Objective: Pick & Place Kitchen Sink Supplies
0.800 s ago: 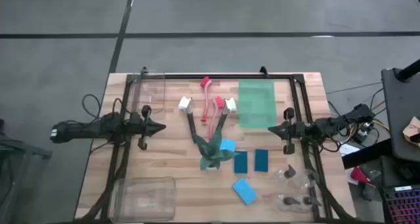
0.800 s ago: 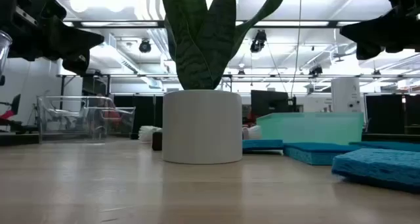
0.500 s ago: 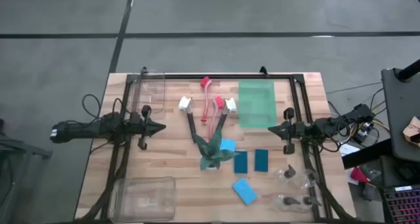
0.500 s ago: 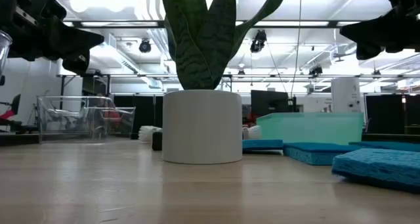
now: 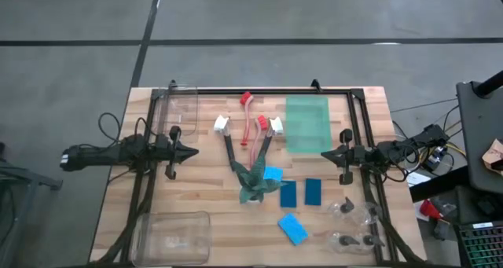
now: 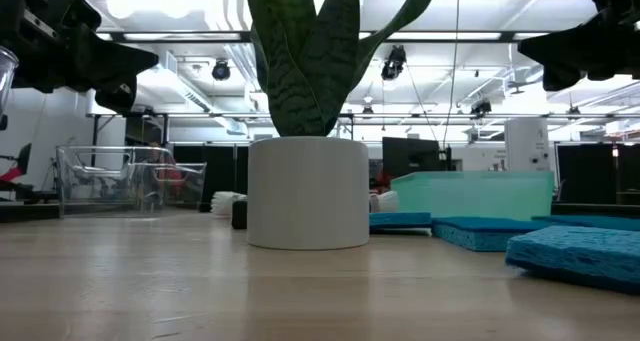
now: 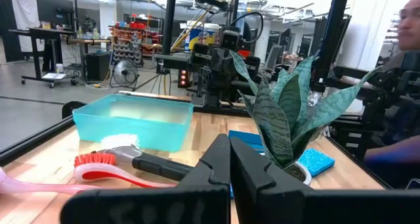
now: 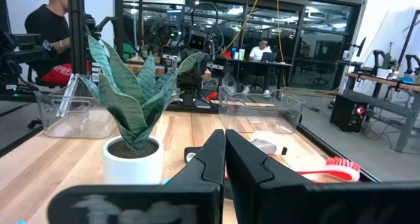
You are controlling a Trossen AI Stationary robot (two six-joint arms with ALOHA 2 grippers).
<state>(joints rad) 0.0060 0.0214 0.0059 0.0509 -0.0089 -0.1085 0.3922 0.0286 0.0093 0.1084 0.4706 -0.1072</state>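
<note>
Several dish brushes lie flat at the table's far middle, with white heads (image 5: 222,125) (image 5: 276,126) and red heads (image 5: 246,99) (image 5: 260,123). Blue and teal sponges (image 5: 273,174) (image 5: 288,193) (image 5: 313,191) (image 5: 292,228) lie flat right of the plant (image 5: 253,181). Small clear black-capped bottles (image 5: 346,208) (image 5: 346,240) lie at the near right. My left gripper (image 5: 195,152) hovers shut at the table's left side and my right gripper (image 5: 322,152) hovers shut at its right. Each points level toward the middle with nothing between its fingers (image 7: 230,165) (image 8: 224,158).
A teal bin (image 5: 306,123) stands at the far right of the middle. Clear bins stand at the far left (image 5: 182,107) and near left (image 5: 173,236). The plant's white pot (image 6: 308,191) stands mid-table. A black frame (image 5: 259,89) rims the work area. People sit beyond the table.
</note>
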